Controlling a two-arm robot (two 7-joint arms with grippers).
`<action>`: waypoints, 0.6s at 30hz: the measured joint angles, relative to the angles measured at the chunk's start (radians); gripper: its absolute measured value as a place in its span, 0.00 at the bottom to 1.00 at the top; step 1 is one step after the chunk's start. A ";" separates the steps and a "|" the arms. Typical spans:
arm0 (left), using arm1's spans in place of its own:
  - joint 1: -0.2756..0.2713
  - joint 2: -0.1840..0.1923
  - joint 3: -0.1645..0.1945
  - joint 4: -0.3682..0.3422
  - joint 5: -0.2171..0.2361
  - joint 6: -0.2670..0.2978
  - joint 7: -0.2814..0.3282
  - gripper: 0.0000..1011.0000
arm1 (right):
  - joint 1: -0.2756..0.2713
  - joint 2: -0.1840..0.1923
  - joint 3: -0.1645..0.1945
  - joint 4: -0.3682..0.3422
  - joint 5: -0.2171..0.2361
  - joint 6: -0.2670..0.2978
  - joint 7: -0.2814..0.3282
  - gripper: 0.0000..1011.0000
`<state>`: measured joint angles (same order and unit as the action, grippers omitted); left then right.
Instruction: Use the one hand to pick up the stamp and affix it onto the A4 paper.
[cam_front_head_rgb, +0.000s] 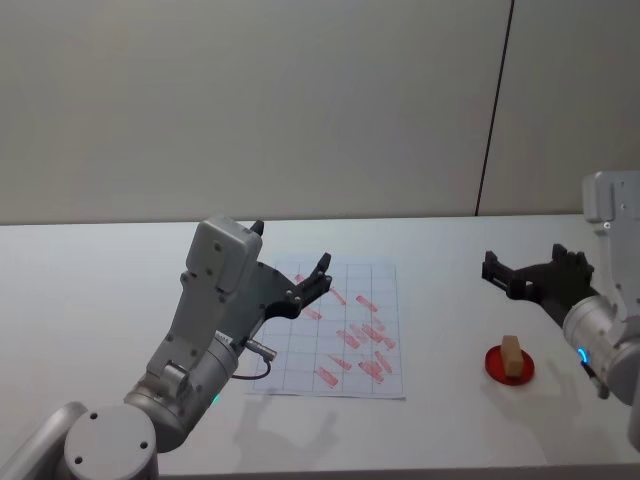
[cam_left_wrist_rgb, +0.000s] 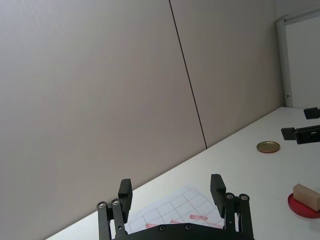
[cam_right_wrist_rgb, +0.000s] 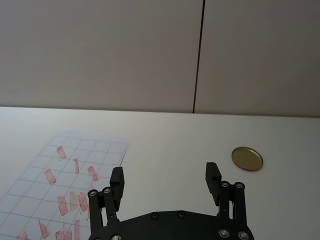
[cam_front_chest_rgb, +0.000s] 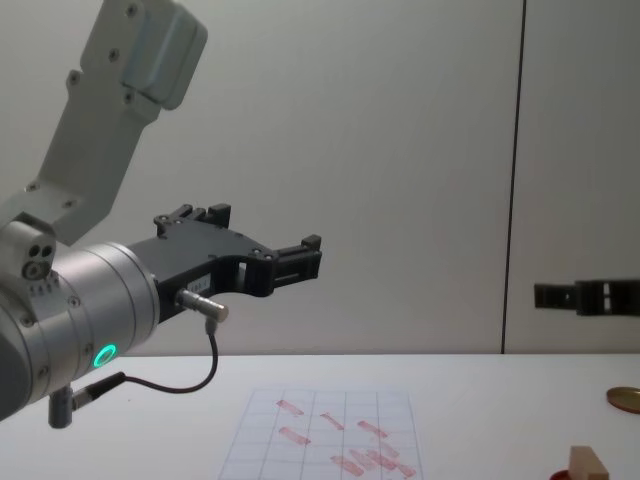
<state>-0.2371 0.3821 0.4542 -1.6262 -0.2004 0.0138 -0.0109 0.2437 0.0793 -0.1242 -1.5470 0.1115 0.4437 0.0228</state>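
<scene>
**benchrat:** ok so where's everything at? the stamp (cam_front_head_rgb: 513, 356) is standing on the red pad (cam_front_head_rgb: 497, 368) on the right side of the counter (cam_front_head_rgb: 100, 290), nothing touching it; the right pincer (cam_front_head_rgb: 520, 273) hangs above the counter a bit beyond the stamp, fingers spread wide, holding nothing; the paper (cam_front_head_rgb: 388, 382) is well off toward the middle, already covered in red marks.

**gearloose:** yep, and the left pincer (cam_front_head_rgb: 312, 283) is parked up over the paper's near-left part, also wide open and empty, with its cable (cam_front_chest_rgb: 190, 385) dangling; there's a gold disc (cam_right_wrist_rgb: 247, 158) further back on the right, not in the way.

**benchrat:** my worry is the grab; the stamp's small and sits tall on that pad, so if the pincer comes down off-centre one finger could nudge it and tip it over; I'd guess it might also stick to the pad and drag it along.

**gearloose:** plus the carry across; the left arm is hovering right over the paper, so a low or wide swing could clip it; and pressing down tilted would likely smear the mark.
</scene>
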 joint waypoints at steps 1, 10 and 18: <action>0.000 0.000 0.000 0.000 0.000 0.000 0.000 0.98 | -0.005 0.004 0.001 -0.010 -0.004 -0.011 0.007 0.99; 0.000 0.000 0.000 0.000 0.000 0.000 0.000 0.98 | -0.024 0.017 0.002 -0.044 -0.020 -0.051 0.035 0.99; 0.000 0.000 0.000 0.000 0.000 0.000 0.000 0.98 | -0.034 0.024 0.003 -0.061 -0.029 -0.073 0.050 0.99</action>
<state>-0.2372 0.3821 0.4542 -1.6262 -0.2004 0.0138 -0.0109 0.2095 0.1028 -0.1210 -1.6080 0.0823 0.3709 0.0726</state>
